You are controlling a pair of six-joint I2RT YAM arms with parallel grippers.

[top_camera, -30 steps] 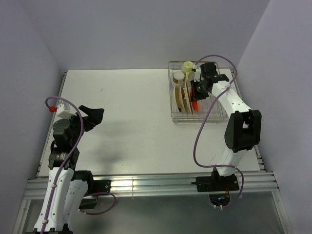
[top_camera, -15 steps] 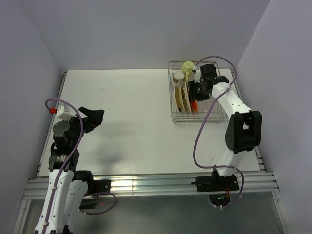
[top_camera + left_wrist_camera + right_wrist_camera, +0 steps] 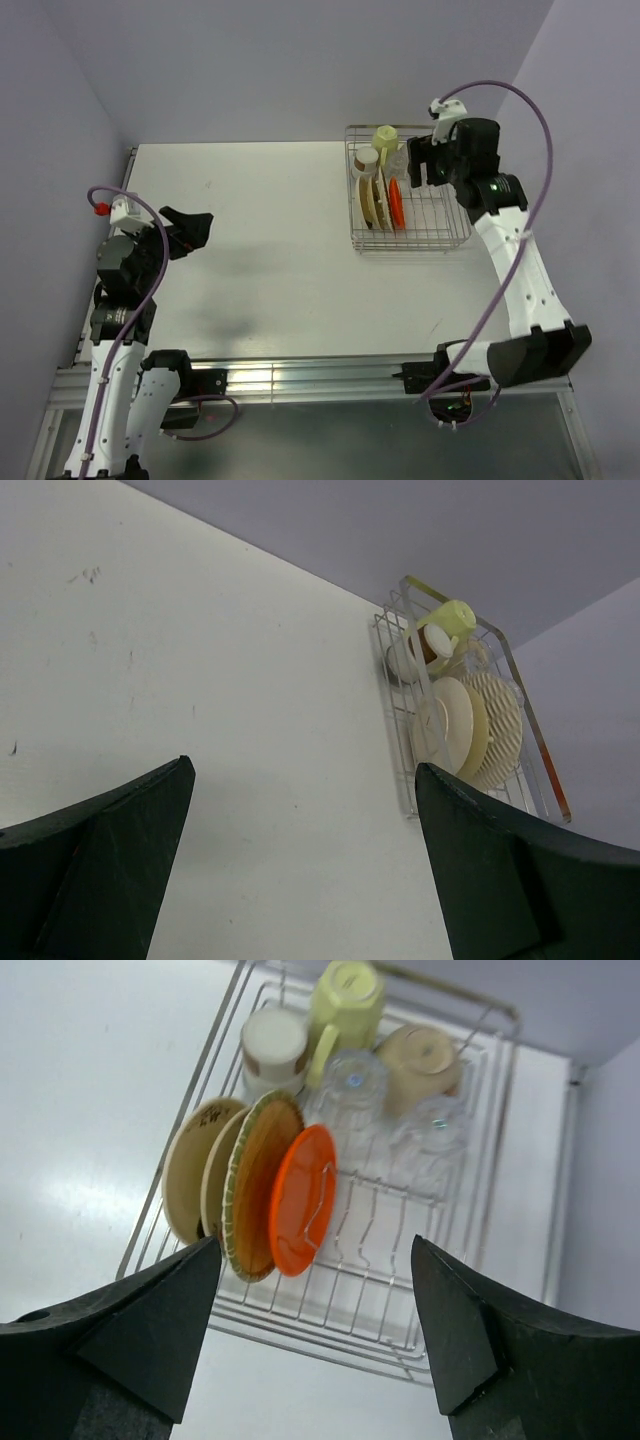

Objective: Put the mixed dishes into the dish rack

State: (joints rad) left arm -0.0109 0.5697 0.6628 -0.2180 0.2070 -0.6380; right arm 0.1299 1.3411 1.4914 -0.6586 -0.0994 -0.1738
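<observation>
**Dish rack** [image 3: 470, 1200]: silver wire, upper right of the top view, at the far right part of the table [image 3: 260, 260]. Every dish in view sits inside it.

**Plates:** four stand on edge in a row along the rack's left half in the right wrist view. From left to right they are a marked pale plate [image 3: 185, 1185], a plain pale plate [image 3: 214, 1200], the woven plate [image 3: 255, 1185] and the orange plate [image 3: 303, 1200]. Their faces turn sideways across the frame.

**Far end of rack:** a cream cup [image 3: 273, 1045], the pale yellow-green mug [image 3: 345, 995], a clear glass [image 3: 355, 1085] and an upturned bowl [image 3: 425, 1055].

**Right gripper** [image 3: 427, 168]: it hangs above the rack's far right corner with its fingers spread wide and nothing between them. The rack fills the space below it, and the orange plate is the nearest dish.

**Left gripper** [image 3: 192, 228]: at the left of the top view, well apart from the rack. It is fully spread and has hold of nothing.

**Key relation:** the right arm is much the nearer to the rack, with the load directly beneath its open fingers. Loading looks complete or close to it, so the next move is probably a lift away that avoids the plate rims.
</observation>
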